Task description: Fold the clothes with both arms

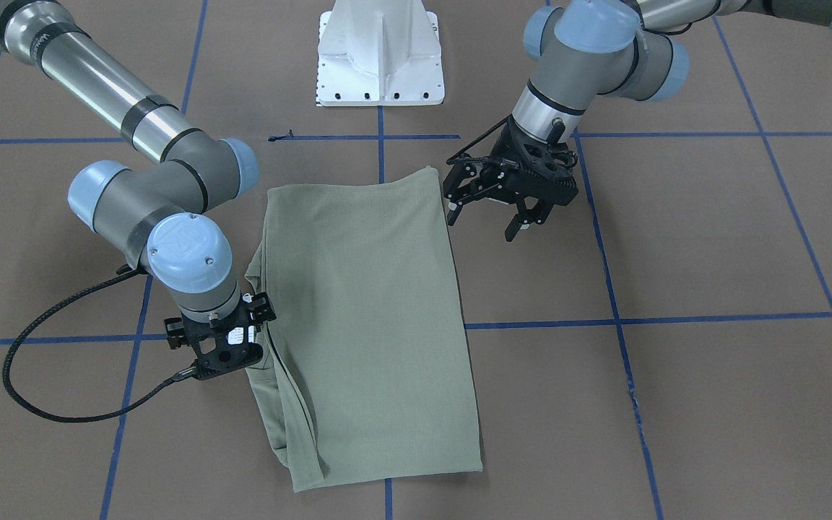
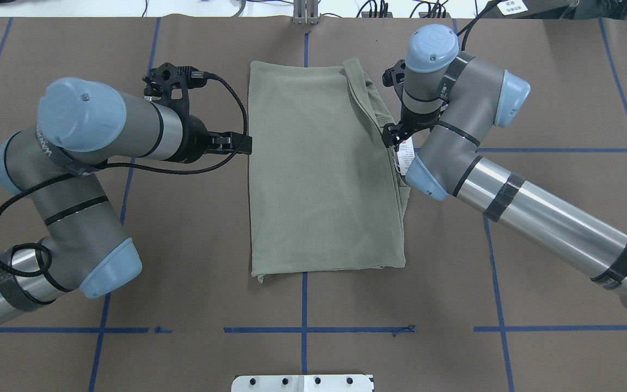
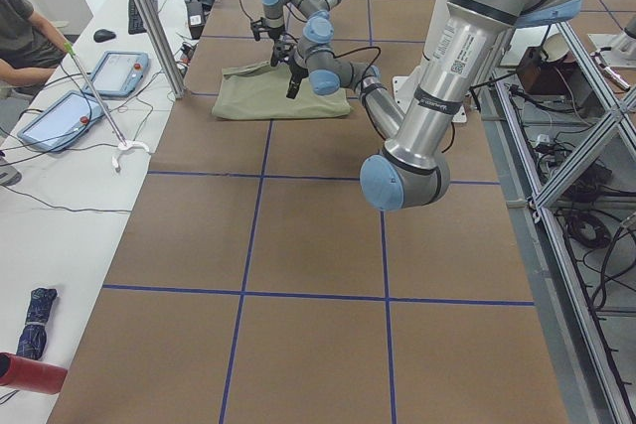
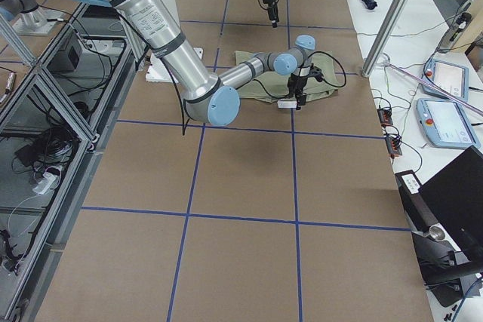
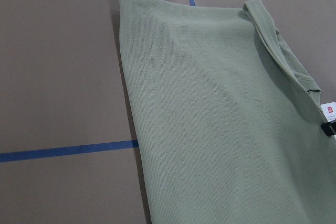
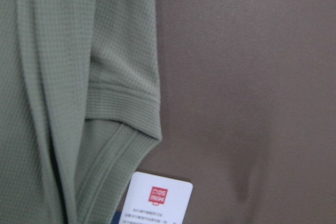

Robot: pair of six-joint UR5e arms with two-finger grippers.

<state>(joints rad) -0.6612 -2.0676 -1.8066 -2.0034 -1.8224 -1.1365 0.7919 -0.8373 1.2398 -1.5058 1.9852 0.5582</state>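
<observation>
The sage-green shirt lies folded into a long rectangle mid-table, also in the overhead view. Its layered sleeve edge and white hang tag are on my right arm's side. My left gripper is open and empty, hovering just off the shirt's plain long edge near a corner; it also shows overhead. My right gripper points down, low over the layered edge by the tag; its fingertips are hidden. The right wrist view shows a cuff and the tag close up.
The white pedestal base stands behind the shirt. A black cable loops off my right wrist over the table. Blue tape lines grid the brown tabletop. A side table with tablets and a seated person runs along the far edge.
</observation>
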